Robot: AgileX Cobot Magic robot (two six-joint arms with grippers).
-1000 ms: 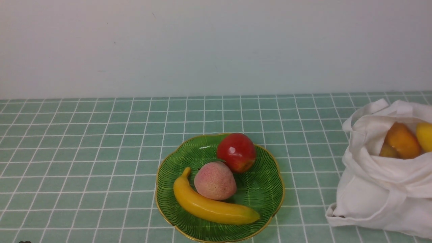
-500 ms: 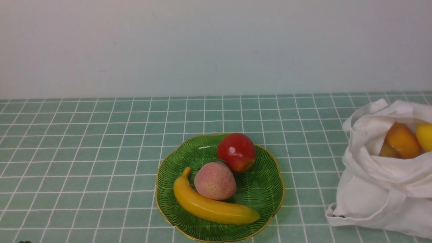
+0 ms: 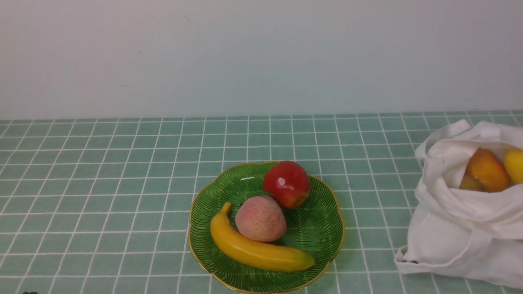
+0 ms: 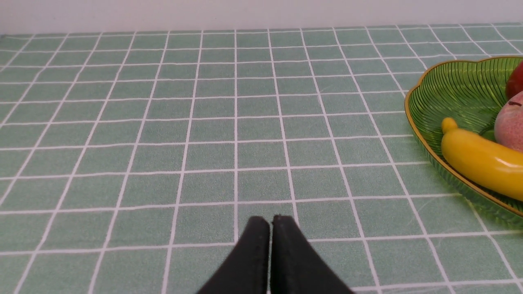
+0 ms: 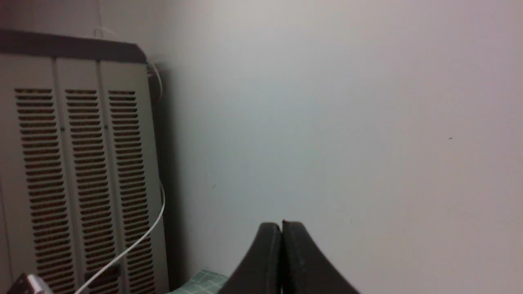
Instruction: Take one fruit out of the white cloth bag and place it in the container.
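Observation:
The yellow banana (image 3: 255, 249) lies along the near side of the green gold-rimmed plate (image 3: 318, 228), beside a pink peach (image 3: 260, 218) and a red apple (image 3: 287, 183). The white cloth bag (image 3: 457, 228) slumps at the right edge with its mouth open. My left gripper (image 4: 270, 220) is shut and empty, low over the tablecloth left of the plate (image 4: 457, 81); the banana (image 4: 478, 161) shows at that view's edge. My right gripper (image 5: 282, 225) is shut and empty, pointing at the bare wall. Neither arm shows in the front view.
Inside the bag sit an orange fruit (image 3: 487, 170), a rounder yellow fruit (image 3: 514, 163) and a partly hidden brownish one (image 3: 470, 183). A slatted beige unit (image 5: 77, 171) with a white cable (image 5: 135, 241) stands beyond the table's corner. The green checked tablecloth (image 3: 102, 183) covers the table.

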